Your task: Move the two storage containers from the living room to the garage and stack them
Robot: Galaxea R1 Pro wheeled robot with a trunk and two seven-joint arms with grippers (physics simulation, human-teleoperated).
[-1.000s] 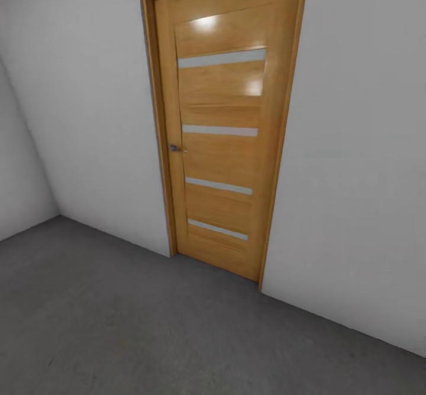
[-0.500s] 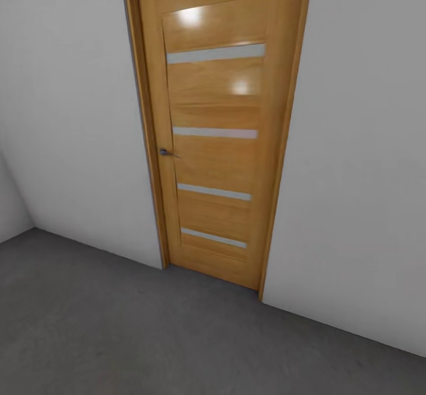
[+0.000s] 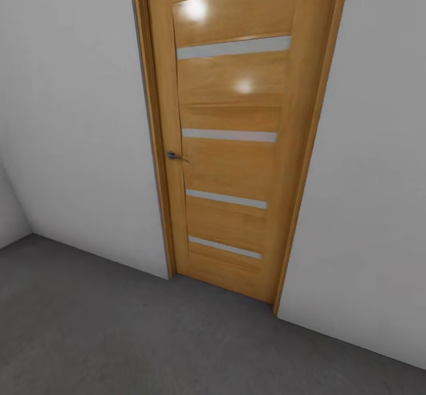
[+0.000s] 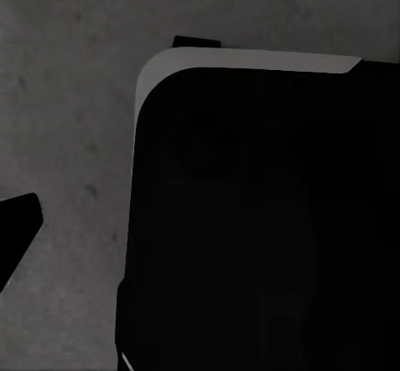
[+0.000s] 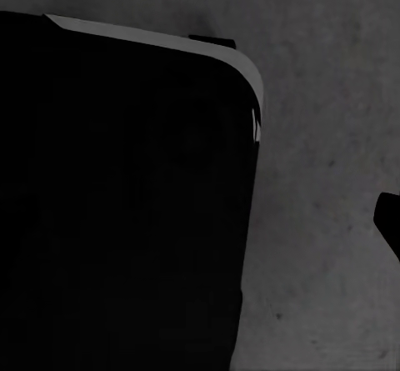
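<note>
Straight ahead in the head view stands one light-wood door [image 3: 234, 141], glossy and smooth, set in a matching wooden frame [image 3: 307, 164]. Four narrow pale horizontal slats cross its panel, and two bright highlights sit on its upper part. One small dark metal handle [image 3: 173, 156] projects near the door's left edge. The walls [image 3: 77, 117] on both sides are plain white and meet in a corner at the far left. The floor [image 3: 118, 330] is dark grey, matte, slightly mottled concrete, running up to the door's foot.

In both wrist views the same mottled grey floor lies beneath a large black, round-cornered body of the robot [image 4: 258, 221] with a thin pale rim. A dark tip shows at the edge of each wrist picture; whether either pincer is spread or pressed together cannot be told.
</note>
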